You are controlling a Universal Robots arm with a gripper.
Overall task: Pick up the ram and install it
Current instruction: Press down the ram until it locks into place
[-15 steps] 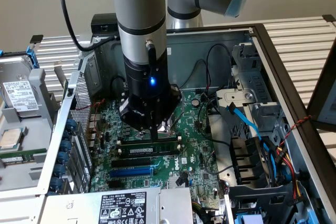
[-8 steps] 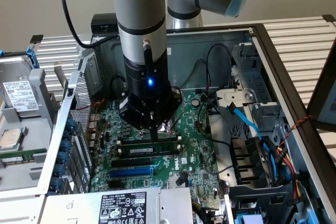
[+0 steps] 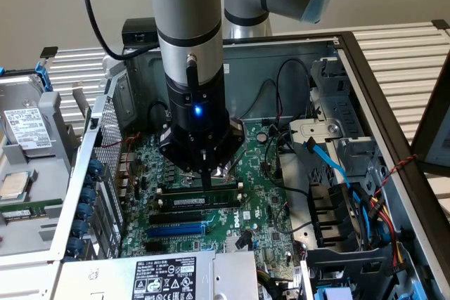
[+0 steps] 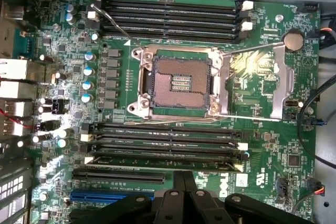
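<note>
I take the blue slot (image 3: 176, 230) on the motherboard (image 3: 267, 209) as my marker. At the exterior view's left of it, outside the case wall, a hard drive (image 3: 24, 128) with a white sticker lies in its bay, well apart from the work.

Just beyond the blue slot, 2 rows away from it, the ram (image 3: 200, 200) stands on edge in a long black memory slot. Its white label strip faces the camera. Its long axis runs parallel to the blue slot, across the board from the exterior view's left to its right.

The gripper (image 3: 205, 177) hangs directly over the ram, near the middle of its length. The fingers are pressed together with nothing between them. The joined tip points straight down at the stick's top edge. I judge it is on that edge or just above it, but I cannot tell contact from here. So the ram lies straight below the tip, not off to either side.

Well to the exterior view's right of the blue slot, a light blue cable (image 3: 330, 163) loops past the drive cage, away from the tip.
</note>
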